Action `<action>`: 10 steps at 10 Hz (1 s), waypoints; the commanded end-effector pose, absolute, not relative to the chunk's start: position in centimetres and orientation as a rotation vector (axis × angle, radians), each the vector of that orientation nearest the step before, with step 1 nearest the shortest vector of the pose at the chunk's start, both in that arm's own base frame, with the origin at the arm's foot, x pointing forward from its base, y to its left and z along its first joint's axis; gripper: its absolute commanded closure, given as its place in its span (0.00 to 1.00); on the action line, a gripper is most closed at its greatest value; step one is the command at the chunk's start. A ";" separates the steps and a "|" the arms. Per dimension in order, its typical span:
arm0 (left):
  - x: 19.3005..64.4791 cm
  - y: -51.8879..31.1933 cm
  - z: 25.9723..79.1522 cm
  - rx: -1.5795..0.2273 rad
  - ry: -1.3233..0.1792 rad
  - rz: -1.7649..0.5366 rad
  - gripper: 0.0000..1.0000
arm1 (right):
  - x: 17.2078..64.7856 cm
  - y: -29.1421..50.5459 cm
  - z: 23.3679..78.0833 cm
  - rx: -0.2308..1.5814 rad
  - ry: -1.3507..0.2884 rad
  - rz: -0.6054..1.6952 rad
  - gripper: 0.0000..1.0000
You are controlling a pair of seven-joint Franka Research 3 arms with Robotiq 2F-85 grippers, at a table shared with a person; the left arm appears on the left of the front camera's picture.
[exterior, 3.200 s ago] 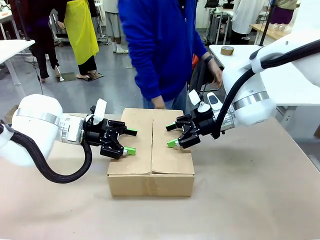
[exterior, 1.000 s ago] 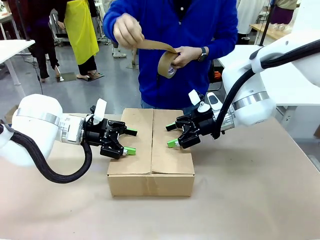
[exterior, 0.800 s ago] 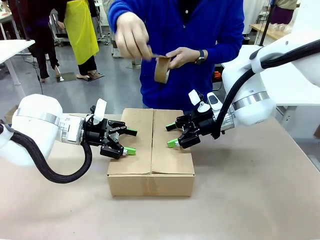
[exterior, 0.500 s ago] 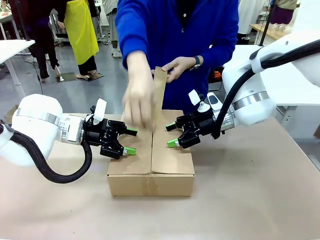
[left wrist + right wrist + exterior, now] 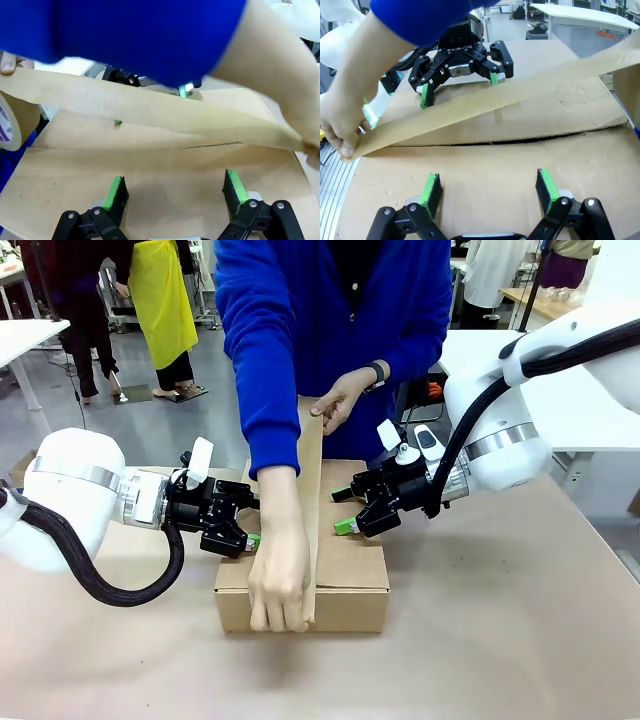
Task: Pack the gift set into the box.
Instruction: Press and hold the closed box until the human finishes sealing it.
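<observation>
Left gripper (image 5: 246, 525): at the box's left side, over the left top flap; fingers spread wide with nothing between them. In the left wrist view the green pads (image 5: 114, 190) hover just above the cardboard.
Box (image 5: 345, 560): brown carton on the table (image 5: 500, 620), all flaps folded shut, centre seam running from the near edge to the far edge. The gift set cannot be seen with the flaps closed.
Person's lower hand (image 5: 280, 580): at the box's near edge, on the seam, pressing the end of the tape strip down over the front face.
Tape strip (image 5: 311, 490): brown, stretched along the seam from the box's near edge up to the far side, lifted off the cardboard at the far end.
Person's upper hand (image 5: 343, 400): above the box's far edge, holding the strip's upper end; the tape roll (image 5: 11, 125) shows in the left wrist view.
Right gripper (image 5: 344, 510): at the box's right side, over the right top flap; fingers wide apart, empty, pads (image 5: 546, 185) just above the cardboard.
</observation>
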State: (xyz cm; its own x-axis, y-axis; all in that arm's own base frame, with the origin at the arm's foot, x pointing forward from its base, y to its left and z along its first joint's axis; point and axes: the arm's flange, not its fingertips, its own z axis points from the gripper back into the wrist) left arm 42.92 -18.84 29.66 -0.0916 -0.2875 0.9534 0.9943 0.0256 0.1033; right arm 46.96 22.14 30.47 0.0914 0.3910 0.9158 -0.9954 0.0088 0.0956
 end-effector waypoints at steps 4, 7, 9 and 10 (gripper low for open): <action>42.9 -18.9 29.6 -0.912 -1.083 -1.386 0.00 | 46.7 22.3 30.2 0.957 -0.831 1.311 0.00; 42.9 -18.9 29.6 -0.912 -1.083 -1.386 0.00 | 46.7 22.3 30.2 0.957 -0.831 1.311 0.00; 42.9 -18.9 29.6 -0.912 -1.083 -1.386 0.00 | 46.7 22.3 30.2 0.957 -0.831 1.311 0.00; 42.9 -18.9 29.6 -0.912 -1.083 -1.386 0.00 | 46.7 22.3 30.2 0.957 -0.831 1.311 0.00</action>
